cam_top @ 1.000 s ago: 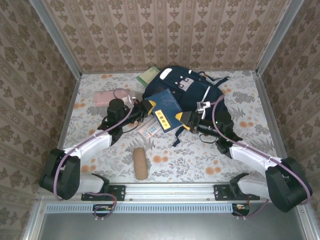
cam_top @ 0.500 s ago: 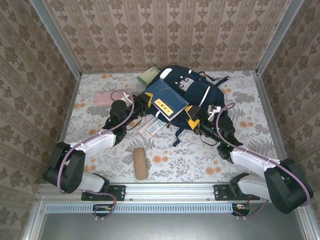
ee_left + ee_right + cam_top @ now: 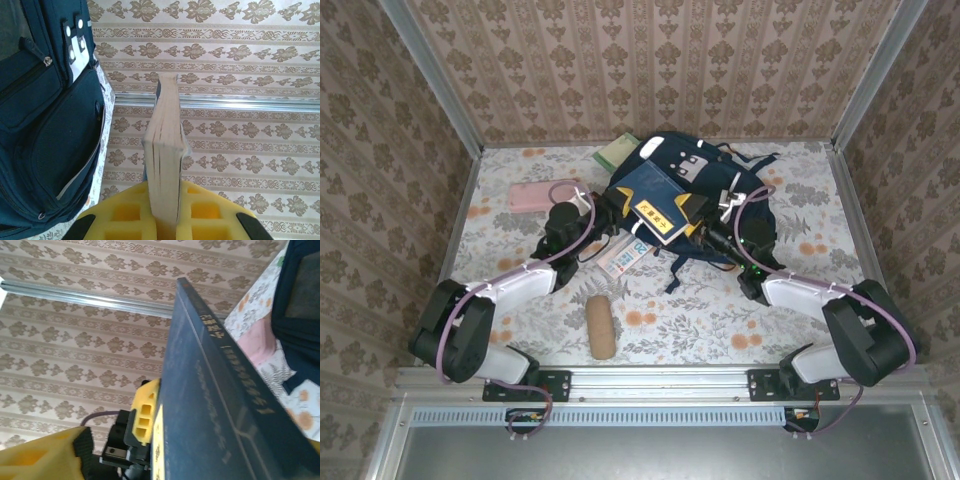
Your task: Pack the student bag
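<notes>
Lying at the far middle of the flowered table [image 3: 720, 320], the student bag [image 3: 710, 180] is seen with its grey buckle patches facing up. A dark blue book [image 3: 655, 200] with a yellow label is held tilted over the bag's near left part. Its left edge is clamped between the yellow fingers of the left gripper [image 3: 610, 208], and its page edges are shown in the left wrist view. The right gripper [image 3: 695, 215] is set at the book's right corner; its jaws are still open and do not yet press the cover. A green book [image 3: 617, 152] is seen just left of the bag, a pink case [image 3: 535, 195] farther left, and a brown pouch [image 3: 601, 327] on the near side.
</notes>
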Available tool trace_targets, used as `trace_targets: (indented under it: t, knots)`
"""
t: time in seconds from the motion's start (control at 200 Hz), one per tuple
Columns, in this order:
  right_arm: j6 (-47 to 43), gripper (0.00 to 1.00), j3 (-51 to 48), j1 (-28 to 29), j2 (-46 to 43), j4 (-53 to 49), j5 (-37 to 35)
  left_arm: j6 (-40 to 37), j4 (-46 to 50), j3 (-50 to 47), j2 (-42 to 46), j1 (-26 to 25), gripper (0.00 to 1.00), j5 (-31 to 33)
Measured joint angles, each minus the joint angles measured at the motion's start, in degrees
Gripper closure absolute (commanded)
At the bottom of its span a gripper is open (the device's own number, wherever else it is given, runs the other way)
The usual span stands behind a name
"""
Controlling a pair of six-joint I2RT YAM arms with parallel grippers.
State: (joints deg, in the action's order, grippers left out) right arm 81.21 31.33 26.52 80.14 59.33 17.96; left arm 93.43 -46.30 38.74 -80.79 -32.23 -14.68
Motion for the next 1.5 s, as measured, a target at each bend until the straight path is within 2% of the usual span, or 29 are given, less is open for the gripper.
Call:
trace_targets:
  t: [0.08, 0.21, 0.32, 0.425, 0.515, 0.535, 0.555, 0.62, 0.655, 0.725, 0.905, 1.025, 1.125, 1.21, 1.33, 1.5]
  knots:
    - [0.1, 0.45, 0.4, 0.5, 0.7, 0.7, 0.0, 0.0, 0.0, 0.0, 0.0, 0.0, 1.0, 0.2]
    - [-0.2, 0.51, 0.5, 1.3, 0.8, 0.7, -0.2, -0.1, 0.9, 0.0, 0.2, -0.1, 1.0, 0.9]
    - [-0.7, 0.62, 0.5, 1.7, 0.8, 0.6, -0.6, -0.5, 1.0, 0.0, 0.5, -0.2, 1.0, 1.3]
    - [-1.6, 0.85, 0.5, 1.8, 0.8, 0.1, -1.1, -0.9, 1.0, 0.0, 0.8, -0.4, 1.0, 1.7]
    - [-2.5, 0.98, 0.5, 1.8, 0.8, -1.1, -1.3, -1.8, 1.1, 0.0, 0.8, -0.4, 1.0, 1.9]
    - [-3.0, 0.99, 0.5, 1.8, 0.7, -1.6, -1.4, -2.2, 1.3, 0.0, 0.8, -0.4, 1.0, 1.9]
    - [-3.5, 1.0, 0.5, 1.8, 0.6, -2.0, -1.4, -2.3, 1.4, 0.0, 0.8, -0.4, 0.94, 1.8]
    - [-4.6, 1.0, 0.5, 1.7, -0.4, -4.2, -1.4, -4.1, 2.8, 0.0, 0.8, -0.5, 0.63, 1.4]
    - [-5.9, 1.0, 0.5, 1.5, -1.7, -6.4, -1.5, -5.6, 4.1, 0.3, 0.9, -0.5, 0.51, 0.7]
    - [-9.2, 1.0, 0.5, 1.2, -5.5, -12.4, -2.2, -9.7, 9.9, 2.0, 1.5, -0.5, 0.39, -0.5]
    - [-19.9, 1.0, 2.1, -1.1, -21.2, -35.1, -9.8, -30.0, 35.1, 17.0, 3.4, -2.9, 0.38, 1.5]
    - [-24.4, 1.0, 5.9, -4.7, -29.7, -50.5, -17.6, -40.0, 44.9, 29.7, 0.2, -5.6, 0.38, 2.3]
    - [-26.5, 1.0, 8.2, -9.7, -34.7, -60.4, -24.2, -45.7, 50.9, 41.7, -9.0, -7.2, 0.43, 0.9]
    - [-28.4, 1.0, 8.5, -12.7, -38.5, -66.6, -29.4, -49.8, 56.8, 52.9, -20.3, -8.2, 0.44, -1.5]
    - [-30.9, 1.0, 8.6, -14.0, -41.6, -73.0, -33.8, -53.9, 64.1, 66.4, -35.7, -9.4, 0.42, -5.2]
    - [-33.8, 1.0, 8.7, -14.7, -44.4, -77.1, -36.0, -56.5, 71.9, 80.3, -51.3, -9.9, 0.41, -10.7]
